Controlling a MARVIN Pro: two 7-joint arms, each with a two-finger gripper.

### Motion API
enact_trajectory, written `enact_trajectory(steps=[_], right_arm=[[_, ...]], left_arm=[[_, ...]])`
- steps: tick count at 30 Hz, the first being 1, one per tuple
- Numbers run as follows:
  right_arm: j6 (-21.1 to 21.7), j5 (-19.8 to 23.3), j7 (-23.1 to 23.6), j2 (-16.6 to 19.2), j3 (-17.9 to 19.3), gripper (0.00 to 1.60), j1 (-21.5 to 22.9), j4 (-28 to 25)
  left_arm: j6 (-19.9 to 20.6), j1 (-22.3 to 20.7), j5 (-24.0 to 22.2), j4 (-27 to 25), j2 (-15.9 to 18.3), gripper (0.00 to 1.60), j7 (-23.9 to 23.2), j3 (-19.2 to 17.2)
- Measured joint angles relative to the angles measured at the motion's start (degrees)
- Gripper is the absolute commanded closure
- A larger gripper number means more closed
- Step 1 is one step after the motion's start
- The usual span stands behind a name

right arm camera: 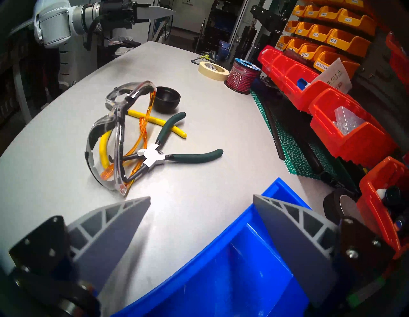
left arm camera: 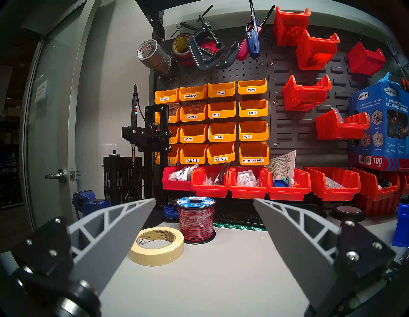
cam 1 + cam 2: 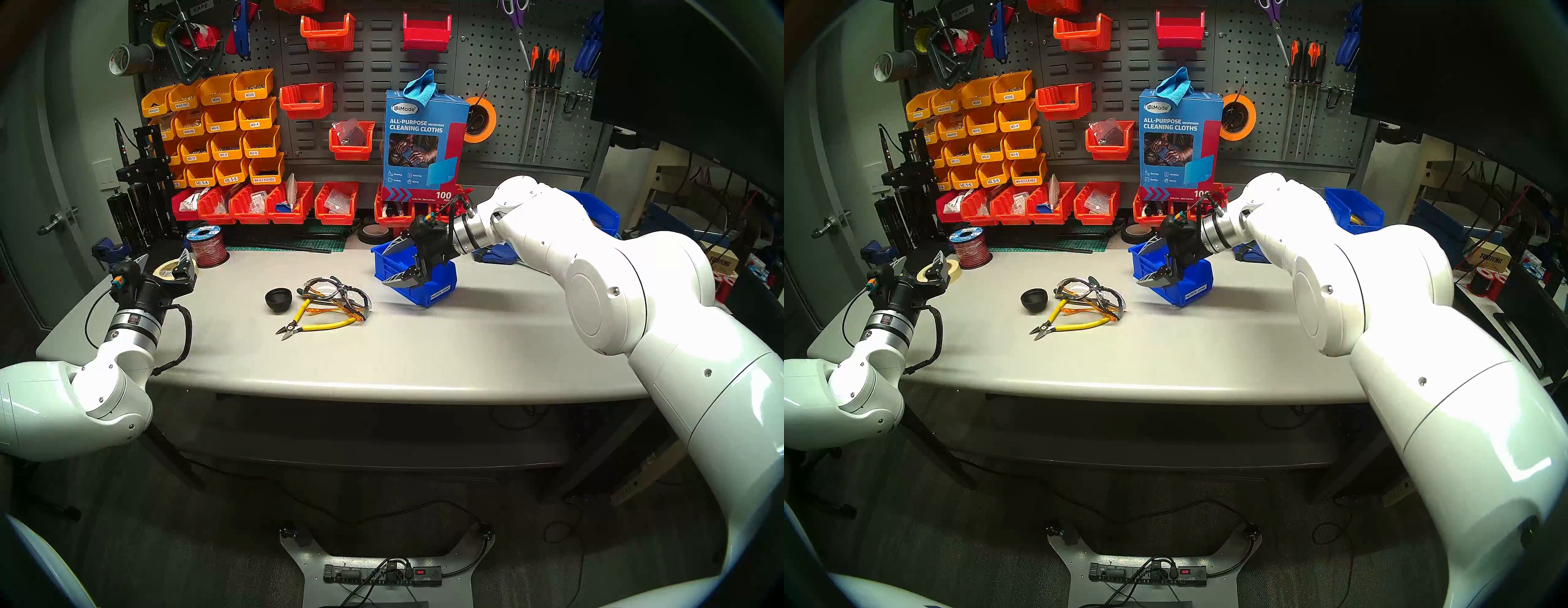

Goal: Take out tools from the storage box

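Observation:
The small blue storage box [image 3: 432, 282] with a white label stands tilted at the table's back right. It also shows in the right wrist view [image 1: 221, 276], and the part of its inside that shows is bare. My right gripper [image 3: 388, 267] is open and straddles the box's left wall, one finger inside and one outside. On the table left of the box lie the clear safety glasses [image 3: 339, 293], yellow-handled cutters [image 3: 322, 326], green-handled pliers [image 1: 192, 156] and black cup-shaped piece [image 3: 278, 298]. My left gripper [image 3: 165, 259] is open and empty at the table's far left.
A masking tape roll [image 2: 157, 245] and a red wire spool [image 2: 195, 221] sit just ahead of my left gripper. Red bins [image 3: 292, 204] line the back edge, with a black tape roll [image 3: 375, 232], a green mat [image 1: 296, 141] and a larger blue bin [image 3: 594, 208].

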Motion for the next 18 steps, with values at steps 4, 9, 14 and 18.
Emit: enact_trajectory(steps=[4,9,14,18], right_arm=[[0.5,0.0,-0.2,0.7,0.0,0.00,0.0,0.0],[1.2,0.0,-0.6,1.7,-0.1,0.00,-0.1,-0.2],[1.9,-0.1,-0.9,2.6,-0.2,0.00,-0.2,-0.5],[2.5,-0.1,-1.3,3.4,-0.3,0.00,-0.4,-0.8]], left_arm=[[0.0,0.0,0.0,0.0,0.0,0.00,0.0,0.0],[0.0,0.0,0.0,0.0,0.0,0.00,0.0,0.0],[0.0,0.0,0.0,0.0,0.0,0.00,0.0,0.0],[0.0,0.0,0.0,0.0,0.0,0.00,0.0,0.0]])
